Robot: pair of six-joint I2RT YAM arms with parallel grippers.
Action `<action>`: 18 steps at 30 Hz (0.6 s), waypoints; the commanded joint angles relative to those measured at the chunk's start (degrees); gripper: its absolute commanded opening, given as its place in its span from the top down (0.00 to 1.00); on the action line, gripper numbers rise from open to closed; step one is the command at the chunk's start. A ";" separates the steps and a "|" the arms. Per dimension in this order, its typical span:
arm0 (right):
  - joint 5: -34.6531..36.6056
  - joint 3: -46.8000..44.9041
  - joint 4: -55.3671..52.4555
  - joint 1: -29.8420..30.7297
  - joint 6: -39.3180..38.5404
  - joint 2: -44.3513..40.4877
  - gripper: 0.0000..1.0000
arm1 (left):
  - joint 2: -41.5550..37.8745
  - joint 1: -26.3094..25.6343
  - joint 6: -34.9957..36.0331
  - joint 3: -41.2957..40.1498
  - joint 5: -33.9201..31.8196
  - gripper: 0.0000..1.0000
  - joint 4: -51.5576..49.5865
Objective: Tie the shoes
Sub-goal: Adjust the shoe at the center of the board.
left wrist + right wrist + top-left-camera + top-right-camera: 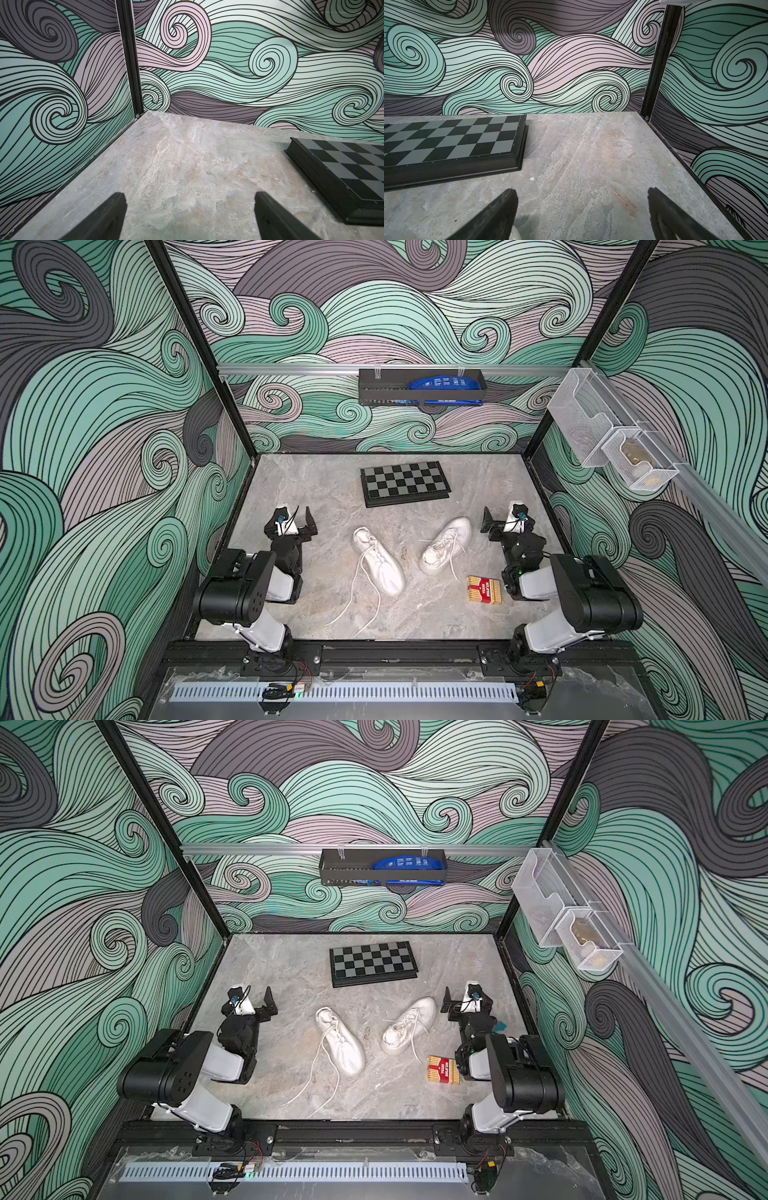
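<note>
The shoes [380,562] are laid mid-table, laces [448,540] untied, and the left gripper [190,196] and right gripper [582,191] are parked either side with jaws spread empty, probably so laces can be reached.

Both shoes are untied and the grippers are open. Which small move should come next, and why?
Probably the left gripper should reach down to the lace end of the shoe nearest it: that lace trails loose across the table, and this gripper is open and empty.

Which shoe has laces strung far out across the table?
The left shoe: its two laces trail far out, well past the shoe. The right shoe, by the red box, keeps them close.
</note>
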 commanded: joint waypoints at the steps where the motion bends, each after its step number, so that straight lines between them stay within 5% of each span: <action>1: -0.39 -0.34 0.15 0.00 -0.32 -0.73 0.00 | -1.02 0.39 -0.44 -0.40 0.72 0.01 -0.76; 18: 2.87 -1.17 0.30 -0.01 1.08 -2.89 0.00 | -1.17 0.38 -0.50 -0.70 0.36 0.01 -0.41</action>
